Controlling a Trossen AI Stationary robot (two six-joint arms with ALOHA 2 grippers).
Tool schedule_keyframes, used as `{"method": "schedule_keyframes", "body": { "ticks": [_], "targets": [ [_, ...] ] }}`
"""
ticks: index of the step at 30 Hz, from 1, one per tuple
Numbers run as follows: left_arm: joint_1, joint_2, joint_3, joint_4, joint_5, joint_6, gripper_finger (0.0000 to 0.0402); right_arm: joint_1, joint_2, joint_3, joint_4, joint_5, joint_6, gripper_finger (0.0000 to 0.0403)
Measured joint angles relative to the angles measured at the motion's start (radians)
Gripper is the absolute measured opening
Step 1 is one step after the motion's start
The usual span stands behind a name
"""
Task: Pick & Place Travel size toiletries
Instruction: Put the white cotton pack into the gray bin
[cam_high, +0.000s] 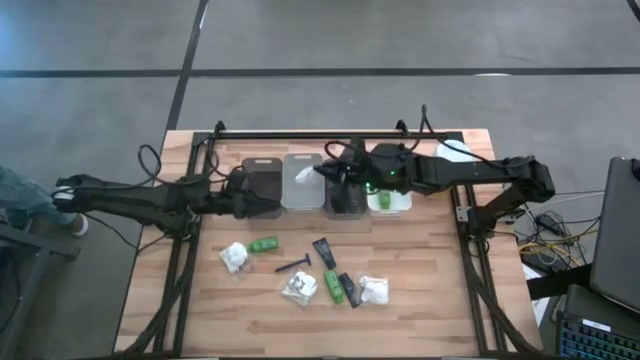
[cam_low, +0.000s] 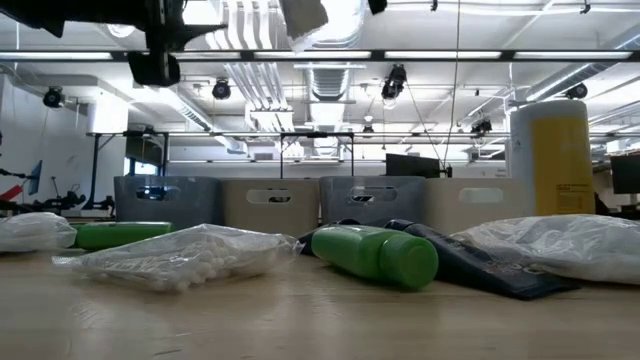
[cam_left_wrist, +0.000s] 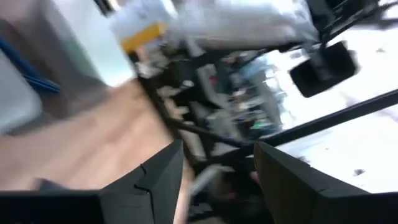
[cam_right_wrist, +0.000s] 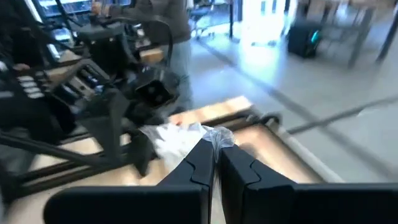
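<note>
Several travel size toiletries lie on the wooden table: white clear-wrapped packets (cam_high: 235, 257) (cam_high: 373, 290) (cam_high: 299, 288), green bottles (cam_high: 264, 244) (cam_high: 333, 287), black tubes (cam_high: 324, 252) (cam_high: 347, 288) and a thin razor (cam_high: 293, 264). My right gripper (cam_high: 326, 171) is high above the row of bins and shut on another white packet (cam_right_wrist: 180, 138), which also shows at the top of the low view as the packet (cam_low: 303, 17). My left gripper (cam_left_wrist: 217, 155) hangs open over the leftmost dark bin (cam_high: 262, 178) with nothing between its fingers. My right gripper pinches the crinkled clear wrap at one end of the packet (cam_right_wrist: 217, 137) between its two shut fingers. The fingers point roughly level, toward the table's left side. The packet sticks out beyond the fingertips, lifted well clear of the table and bins.
Four bins stand in a row at the back: dark (cam_high: 262, 178), white (cam_high: 302, 185), dark (cam_high: 347, 200), white (cam_high: 392, 203) with something green inside. A tall yellow bottle (cam_low: 551, 150) stands at the back right. Bare wood lies along the near edge.
</note>
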Motion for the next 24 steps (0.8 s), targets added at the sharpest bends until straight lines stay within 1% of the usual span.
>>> {"method": "schedule_keyframes", "body": {
  "ticks": [3,5,9,13,16,20,24],
  "targets": [
    [0.004,0.0,0.0,0.082,0.019,-0.109,0.0202,0.007,0.0,0.04,-0.013,0.004,-0.142,0.0008],
    [0.006,0.0,0.0,0.141,0.017,-0.145,0.0202,0.008,0.0,0.069,-0.03,0.015,-0.22,0.0008],
    [0.011,0.01,0.0,0.24,-0.03,-0.208,0.0202,0.005,-0.001,0.115,-0.045,0.022,-0.346,0.0008],
    [0.011,0.045,0.0,0.34,-0.034,-0.288,0.0202,0.007,-0.001,0.142,-0.032,0.021,-0.476,0.0008],
    [0.011,0.086,0.0,0.416,-0.039,-0.328,0.0202,0.007,-0.001,0.147,-0.002,0.019,-0.532,0.0008],
    [0.013,0.156,0.029,0.494,-0.103,-0.338,0.0202,0.006,-0.001,0.146,0.011,-0.003,-0.578,0.0008],
    [0.04,0.224,0.092,0.504,-0.112,-0.382,0.0202,0.008,-0.001,0.146,0.013,-0.018,-0.625,0.0008]
  ]
}}
